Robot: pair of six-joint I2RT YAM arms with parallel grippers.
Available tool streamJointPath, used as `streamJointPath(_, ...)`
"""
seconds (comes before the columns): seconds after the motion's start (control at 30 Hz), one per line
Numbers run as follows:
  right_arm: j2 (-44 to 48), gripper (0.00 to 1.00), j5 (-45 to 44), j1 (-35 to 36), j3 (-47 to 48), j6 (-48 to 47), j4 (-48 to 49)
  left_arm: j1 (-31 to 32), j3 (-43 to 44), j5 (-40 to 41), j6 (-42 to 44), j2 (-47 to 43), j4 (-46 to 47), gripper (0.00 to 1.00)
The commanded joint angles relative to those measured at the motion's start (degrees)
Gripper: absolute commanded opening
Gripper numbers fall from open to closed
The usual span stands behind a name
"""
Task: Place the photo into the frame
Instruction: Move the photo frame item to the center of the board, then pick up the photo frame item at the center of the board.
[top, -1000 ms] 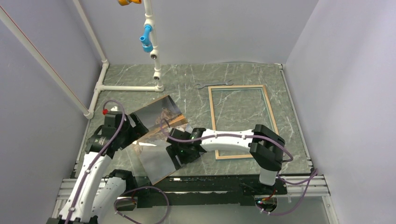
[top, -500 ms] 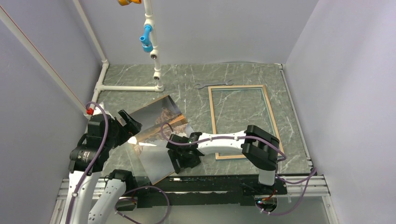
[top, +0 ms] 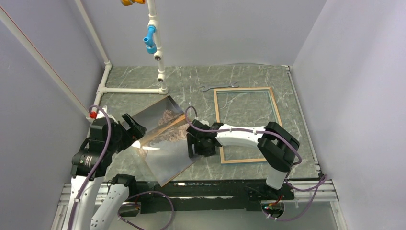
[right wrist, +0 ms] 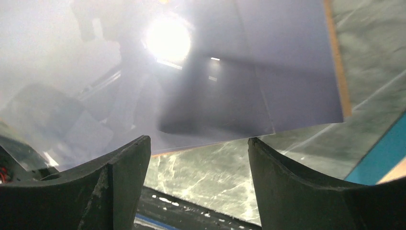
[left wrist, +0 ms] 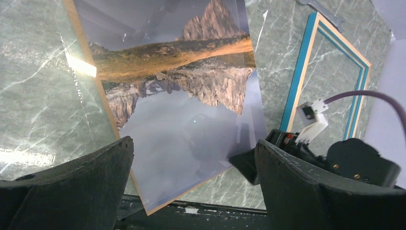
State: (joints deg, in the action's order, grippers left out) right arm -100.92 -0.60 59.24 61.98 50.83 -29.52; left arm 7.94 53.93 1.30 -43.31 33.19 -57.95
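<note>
I'm at the pick-up step: the photo [top: 165, 139] lies flat, left of centre, close to the frame [top: 242, 88] at centre right. My right gripper [top: 193, 146] hangs at its right edge, jaws apart and empty (left gripper [top: 135, 128] wide too). Next I must pinch that edge and carry it rightward.

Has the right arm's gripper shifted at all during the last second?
Yes. The right gripper has moved rightward and slightly away from the table's near edge, ending closer to the frame and its left rail.
</note>
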Motion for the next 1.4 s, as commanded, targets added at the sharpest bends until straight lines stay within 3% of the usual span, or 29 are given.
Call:
streamJointPath(0.0,1.0,0.77,-3.9,-3.1,2.0,-2.5,0.7,-0.2,-2.5,-1.9,-0.5,0.8,2.1,0.99)
streamJointPath(0.5,7.1,0.79,-2.3,-9.4,5.5,-9.8,-3.1,-0.2,-17.6,-5.6,1.3,13.3,11.4,0.99)
streamJointPath(1.03,-5.2,0.78,12.3,-15.3,13.2,-17.3,0.0,-2.4,-25.6,-1.5,-2.8,23.5,16.7,0.99)
streamJointPath(1.37,-9.6,0.78,15.4,-15.3,12.2,-17.3,1.7,-5.3,-29.4,-6.5,-0.7,26.6,24.2,0.99)
